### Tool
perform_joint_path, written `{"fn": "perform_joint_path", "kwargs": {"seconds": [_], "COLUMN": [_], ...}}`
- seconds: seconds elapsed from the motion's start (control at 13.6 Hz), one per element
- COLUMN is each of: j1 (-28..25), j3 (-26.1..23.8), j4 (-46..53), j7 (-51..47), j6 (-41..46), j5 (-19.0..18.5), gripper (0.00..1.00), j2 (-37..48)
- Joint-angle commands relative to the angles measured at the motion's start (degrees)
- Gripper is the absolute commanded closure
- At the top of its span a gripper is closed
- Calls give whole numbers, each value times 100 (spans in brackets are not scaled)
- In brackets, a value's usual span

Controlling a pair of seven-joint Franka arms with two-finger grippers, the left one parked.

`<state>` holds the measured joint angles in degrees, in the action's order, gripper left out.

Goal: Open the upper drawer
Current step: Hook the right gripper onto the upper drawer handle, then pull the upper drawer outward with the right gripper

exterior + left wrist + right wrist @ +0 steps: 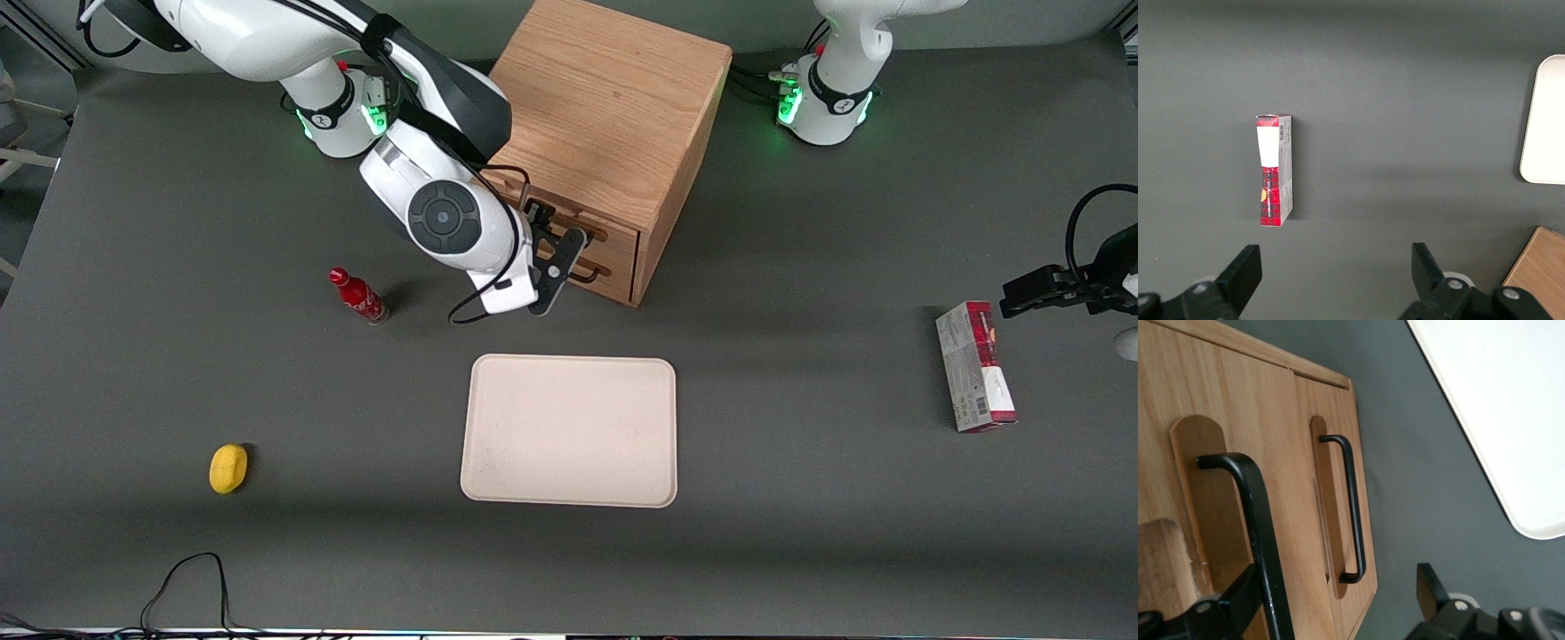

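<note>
The wooden cabinet [605,98] stands at the back of the table, its two drawers facing the tray. The upper drawer [622,240] is closed; its black bar handle [1255,533] looms close in the right wrist view. The lower drawer [1338,453] with its own handle [1353,513] lies nearer the tabletop. My right gripper [558,267] is directly in front of the drawers and is open. In the right wrist view the gripper [1338,587] straddles the upper handle, whose bar runs just inside one finger [1238,600]. The other finger [1430,583] hangs over the grey table.
A beige tray [569,431] lies nearer the front camera than the cabinet. A red bottle [357,296] and a yellow object [228,468] lie toward the working arm's end. A red-and-white box [975,366] lies toward the parked arm's end.
</note>
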<state>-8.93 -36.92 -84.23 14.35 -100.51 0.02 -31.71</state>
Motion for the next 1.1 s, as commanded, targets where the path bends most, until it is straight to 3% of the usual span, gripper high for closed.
{"fn": "perform_joint_path", "kwargs": {"seconds": [0.0, 0.59, 0.81, 1.03], "j1": [31, 40, 40, -3], "j3": [184, 1212, 1617, 1495], "j4": [327, 1627, 2067, 1972], "j7": [453, 2026, 1975, 1398], "j6": [14, 23, 5, 84], "j5": [-134, -125, -125, 103], "gripper": [0, 0, 0, 0], "j2": [-107, -502, -503, -450]}}
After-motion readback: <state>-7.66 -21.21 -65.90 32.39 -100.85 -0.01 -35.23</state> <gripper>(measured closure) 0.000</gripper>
